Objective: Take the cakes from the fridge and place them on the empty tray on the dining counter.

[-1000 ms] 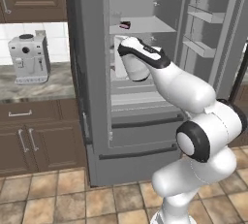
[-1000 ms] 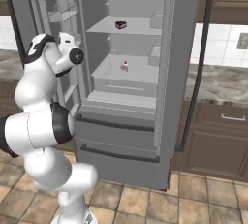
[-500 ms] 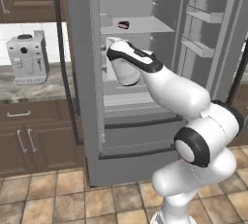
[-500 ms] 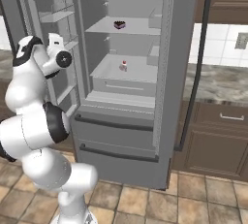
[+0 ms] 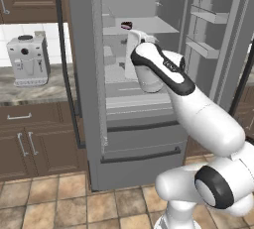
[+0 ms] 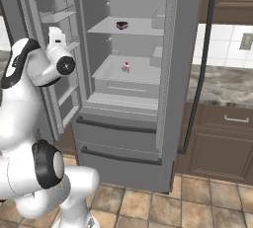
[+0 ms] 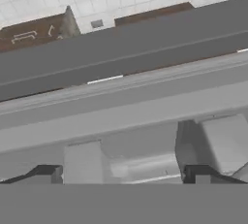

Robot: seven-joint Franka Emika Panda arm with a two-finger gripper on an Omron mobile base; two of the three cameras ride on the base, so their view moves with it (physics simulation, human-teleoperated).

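Note:
The fridge (image 6: 123,138) stands with both upper doors swung wide. On its upper shelf sits the dark chocolate cake (image 6: 122,25), also seen as a dark cake (image 5: 126,25) just above my hand. The white cake with a red top (image 6: 126,67) rests on the shelf below. My gripper (image 7: 123,172) is open with nothing between its fingertips (image 7: 48,172), and it is held up in front of the open fridge, left of the shelves in the right base view. The empty tray and the dining counter are out of view.
The open doors carry bins, one door (image 5: 213,34) to the right of my arm and the other door (image 6: 49,19) right behind my hand. A coffee machine (image 5: 27,59) stands on a stone counter over brown cabinets (image 5: 30,143). More cabinets (image 6: 222,143) flank the fridge.
My hand swung a little to the left, then came back right and slightly higher in front of the fridge. The jaws stayed wide apart and both cakes stayed put.

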